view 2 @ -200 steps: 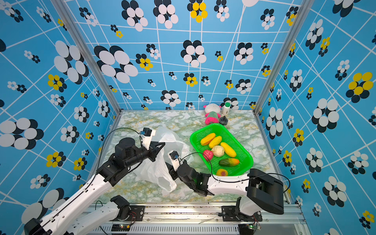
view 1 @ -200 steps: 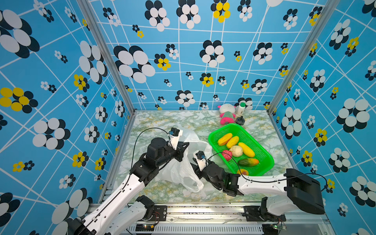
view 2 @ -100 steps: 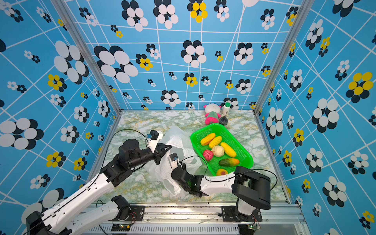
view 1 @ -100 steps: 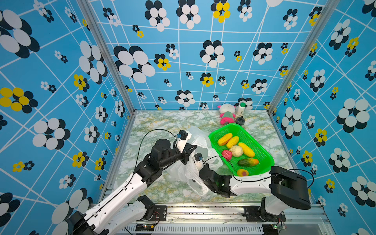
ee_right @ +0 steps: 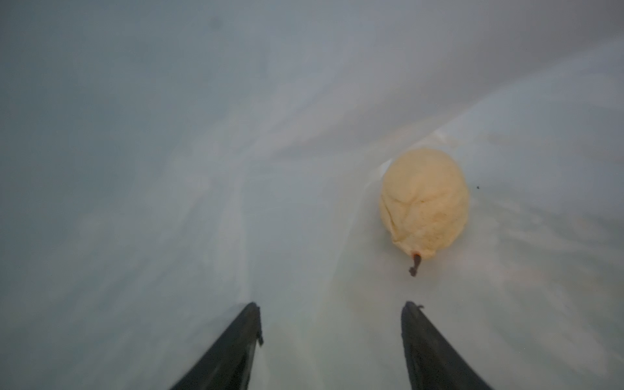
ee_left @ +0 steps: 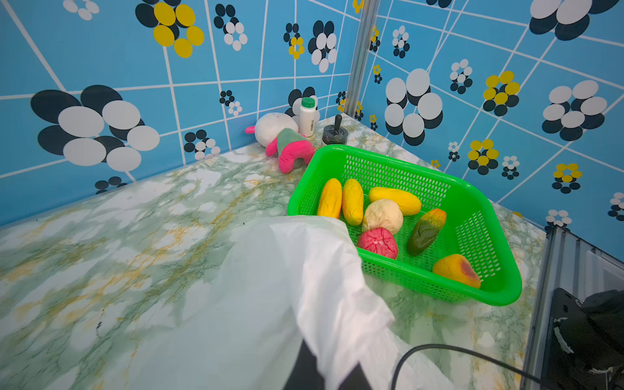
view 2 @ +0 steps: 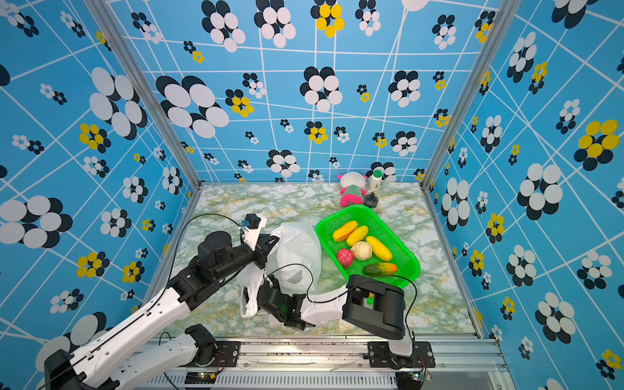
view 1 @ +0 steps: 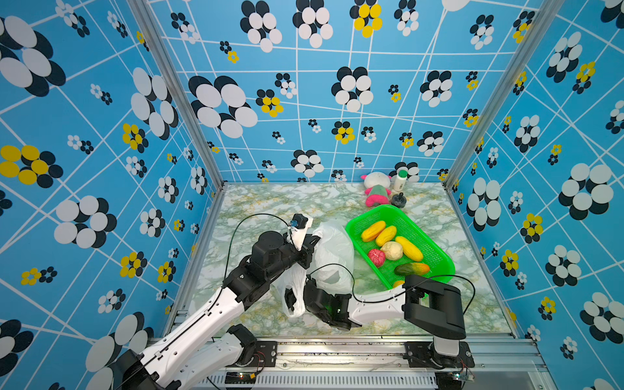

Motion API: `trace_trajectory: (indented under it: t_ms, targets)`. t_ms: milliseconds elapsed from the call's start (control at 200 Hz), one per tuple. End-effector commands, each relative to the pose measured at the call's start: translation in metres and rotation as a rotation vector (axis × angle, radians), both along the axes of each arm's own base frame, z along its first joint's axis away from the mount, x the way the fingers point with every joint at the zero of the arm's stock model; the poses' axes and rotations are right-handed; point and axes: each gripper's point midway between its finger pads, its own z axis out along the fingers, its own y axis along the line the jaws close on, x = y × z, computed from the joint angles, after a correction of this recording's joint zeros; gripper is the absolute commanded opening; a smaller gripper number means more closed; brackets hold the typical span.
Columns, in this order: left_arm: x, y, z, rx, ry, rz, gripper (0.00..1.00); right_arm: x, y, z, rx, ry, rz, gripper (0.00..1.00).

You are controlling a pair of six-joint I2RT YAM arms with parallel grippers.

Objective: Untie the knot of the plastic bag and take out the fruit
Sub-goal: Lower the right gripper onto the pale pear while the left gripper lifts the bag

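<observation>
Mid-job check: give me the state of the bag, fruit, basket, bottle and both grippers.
Plastic bag: mouth open, edge held up.
Left gripper: jaws shut on plastic bag.
Right gripper: jaws open, empty, inside the bag.
Beige fruit: loose inside the bag.
Green basket: upright, holding seven fruit.
White bottle: upright, capped.
Plush toy: lying down.
</observation>
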Motion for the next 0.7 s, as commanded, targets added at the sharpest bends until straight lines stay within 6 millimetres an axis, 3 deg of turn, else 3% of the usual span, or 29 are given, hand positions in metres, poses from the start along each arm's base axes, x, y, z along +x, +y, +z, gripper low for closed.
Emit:
trace_trajectory:
  t_ms: [0, 135, 250, 490, 695]
  targets:
    - [-0.003, 0.005, -0.005, 0.041, 0.019, 0.015, 0.0, -0.011, 0.02, -0.009, -0.033, 0.04, 0.071, 0.68]
    - [-0.006, 0.019, -0.013, 0.078, 0.04, 0.067, 0.0, -0.01, 0.027, -0.014, -0.105, 0.003, 0.069, 0.7]
    - [-0.012, 0.021, -0.01, 0.058, 0.037, 0.058, 0.0, 0.003, 0.008, -0.017, -0.133, -0.034, -0.015, 0.77]
    - [-0.015, 0.015, -0.014, 0.046, 0.053, 0.023, 0.0, 0.038, -0.029, -0.024, -0.167, -0.04, -0.139, 0.79]
    - [-0.013, 0.011, -0.018, 0.048, 0.062, 0.015, 0.0, 0.054, -0.022, -0.036, -0.188, -0.018, -0.138, 0.88]
